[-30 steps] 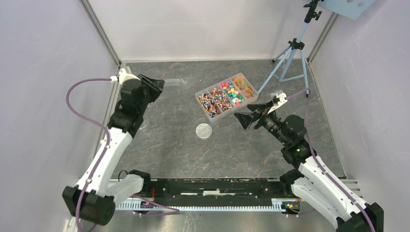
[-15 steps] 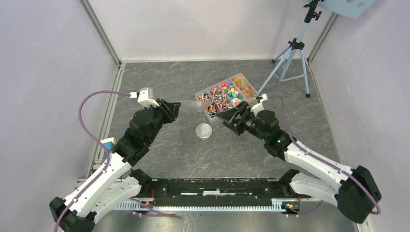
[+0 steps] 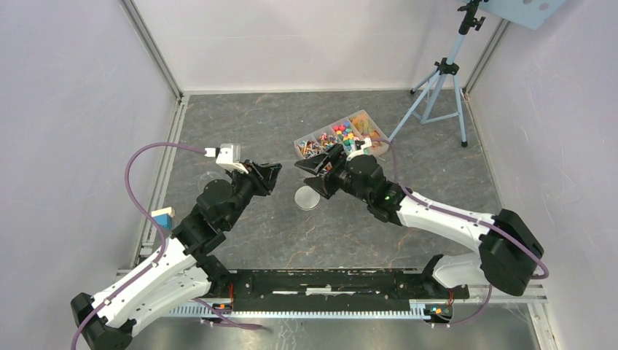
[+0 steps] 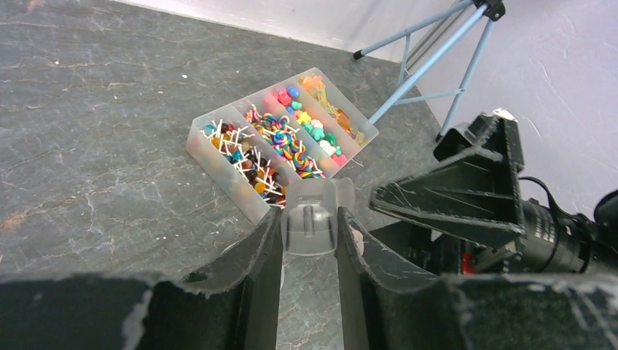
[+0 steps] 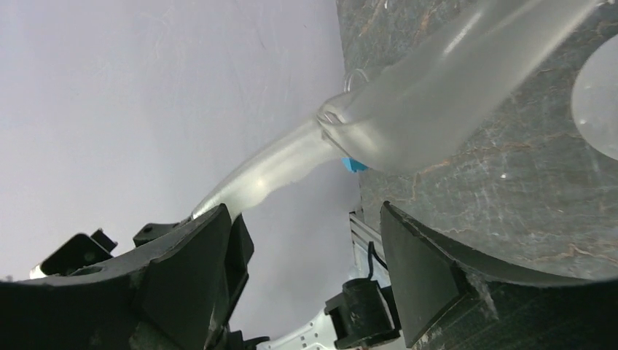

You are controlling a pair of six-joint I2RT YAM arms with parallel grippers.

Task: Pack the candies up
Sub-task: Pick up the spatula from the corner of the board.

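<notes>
The candies point(image 3: 342, 138) lie sorted in a clear compartment tray point(image 3: 368, 117) at the back centre; they also show in the left wrist view point(image 4: 288, 142). My left gripper point(image 3: 275, 171) is shut on a clear plastic scoop point(image 4: 310, 227) and holds it above the floor, left of the tray. The scoop stretches across the right wrist view point(image 5: 437, 95). My right gripper point(image 3: 310, 169) is open, facing the left gripper, its jaws wide apart just short of the scoop point(image 5: 302, 211). The round grey lid point(image 3: 307, 197) lies flat below both grippers.
A light blue tripod point(image 3: 437, 80) stands at the back right, beside the tray. Pale walls close in the left, back and right sides. The right arm's wrist point(image 4: 466, 197) fills the space right of the left gripper. The lid's edge shows in the right wrist view point(image 5: 601, 102).
Both arms have swung in toward the middle. The left gripper carried the scoop right and nearer. The right gripper moved left past the tray's near corner and now faces the scoop.
</notes>
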